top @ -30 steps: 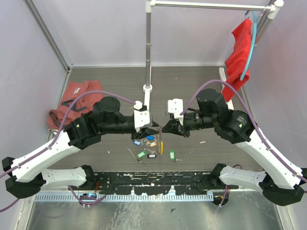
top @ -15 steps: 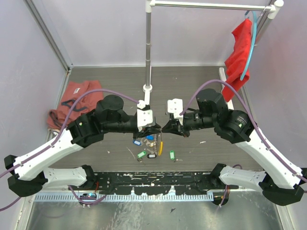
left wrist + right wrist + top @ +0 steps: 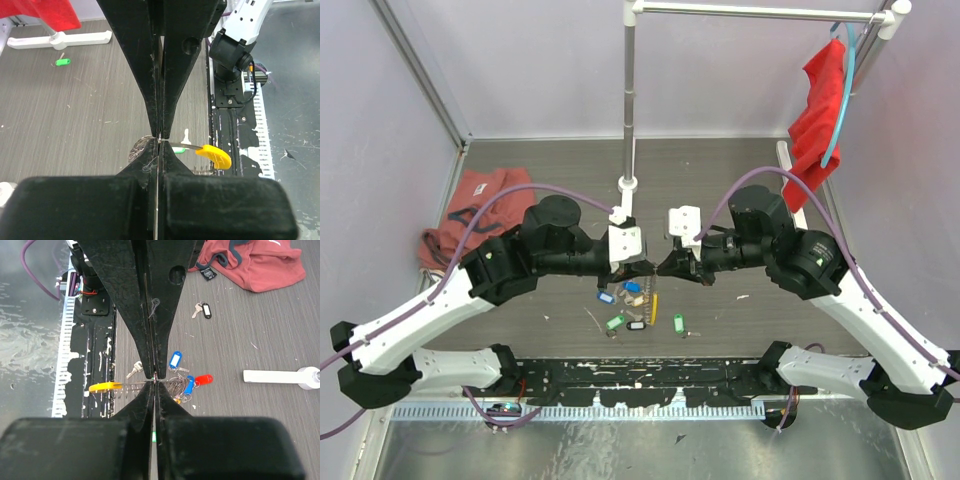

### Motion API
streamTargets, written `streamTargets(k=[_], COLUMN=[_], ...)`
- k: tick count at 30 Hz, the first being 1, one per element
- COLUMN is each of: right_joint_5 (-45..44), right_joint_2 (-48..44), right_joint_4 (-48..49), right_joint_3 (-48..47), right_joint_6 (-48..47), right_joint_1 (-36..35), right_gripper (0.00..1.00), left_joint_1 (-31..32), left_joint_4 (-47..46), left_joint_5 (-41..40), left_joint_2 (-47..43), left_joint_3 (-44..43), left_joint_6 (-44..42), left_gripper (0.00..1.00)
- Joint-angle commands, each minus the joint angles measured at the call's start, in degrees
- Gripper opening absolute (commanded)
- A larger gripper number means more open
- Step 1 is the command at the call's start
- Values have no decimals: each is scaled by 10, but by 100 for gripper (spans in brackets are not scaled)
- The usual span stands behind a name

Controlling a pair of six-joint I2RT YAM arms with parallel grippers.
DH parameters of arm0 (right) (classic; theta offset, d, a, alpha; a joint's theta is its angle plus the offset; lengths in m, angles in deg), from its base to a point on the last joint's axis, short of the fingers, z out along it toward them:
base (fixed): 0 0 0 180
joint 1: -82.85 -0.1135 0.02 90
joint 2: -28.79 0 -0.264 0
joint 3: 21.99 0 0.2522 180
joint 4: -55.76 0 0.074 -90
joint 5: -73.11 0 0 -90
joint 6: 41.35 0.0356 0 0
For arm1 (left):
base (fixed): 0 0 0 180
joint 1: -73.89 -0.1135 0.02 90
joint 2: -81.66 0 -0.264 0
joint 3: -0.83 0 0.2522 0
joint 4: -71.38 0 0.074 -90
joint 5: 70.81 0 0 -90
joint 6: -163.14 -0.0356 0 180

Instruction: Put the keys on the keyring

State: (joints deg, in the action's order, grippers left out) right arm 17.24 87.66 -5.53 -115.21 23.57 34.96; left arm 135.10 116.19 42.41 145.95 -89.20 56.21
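The keyring (image 3: 172, 386) is a silvery coiled loop with a thin wire ending in a yellow piece (image 3: 105, 386), also seen in the left wrist view (image 3: 214, 155). Both grippers meet over it at mid-table. My left gripper (image 3: 160, 139) is shut, with the wire coming out at its tips. My right gripper (image 3: 154, 379) is shut on the same wire. A red-tagged key (image 3: 203, 379) and a blue-tagged key (image 3: 188, 385) sit at the coil. Another blue key (image 3: 175, 360), a bare key (image 3: 132, 371) and a black-tagged key (image 3: 205, 311) lie loose, as do the green keys (image 3: 615, 322) (image 3: 679, 322).
A white stand base (image 3: 628, 186) with an upright pole stands just behind the grippers. A pink-red cloth (image 3: 470, 205) lies at the back left. A red cloth (image 3: 820, 110) hangs at the right. A black rail (image 3: 640, 378) runs along the near edge.
My left gripper has moved a little to the right and back, closer to the right gripper. The right arm has hardly moved.
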Motion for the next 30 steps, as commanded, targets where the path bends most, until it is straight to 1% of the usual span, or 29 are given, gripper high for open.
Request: streamTargets(k=[1, 2, 5, 8, 10, 14, 20, 24, 27, 30], right_joint_5=[-12, -23, -56, -91, -125, -190, -207, -236, -279, -324], right_joint_2=[-14, -20, -44, -65, -78, -102, -108, -106, -97, -71], right_joint_4=[63, 72, 104, 133, 147, 170, 167, 157, 129, 67], right_joint_3=[5, 11, 30, 49, 59, 79, 106, 124, 135, 135], right_joint_6=[15, 22, 46, 72, 90, 138, 202, 269, 339, 422], right_joint_1=[-3, -3, -3, -2, -3, -3, -3, -3, -3, -3], right_gripper=[14, 20, 28, 32, 32, 38, 39, 39, 39, 39], left_joint_1=[0, 0, 0, -1, -2, -2, -2, -2, -1, -2], left_joint_4=[2, -3, -37, -71, -80, -85, -113, -128, -125, -117], left_joint_5=[-34, -50, -90, -124, -131, -131, -116, -111, -127, -145], left_joint_2=[1, -1, -25, -54, -69, -89, -135, -166, -173, -167], left_joint_3=[-19, -15, 11, 40, 53, 70, 106, 130, 138, 136], left_joint_6=[10, 11, 22, 30, 31, 26, 17, 8, 3, 2], left_gripper=[0, 0, 0, 0, 0, 0, 0, 0, 0, 0])
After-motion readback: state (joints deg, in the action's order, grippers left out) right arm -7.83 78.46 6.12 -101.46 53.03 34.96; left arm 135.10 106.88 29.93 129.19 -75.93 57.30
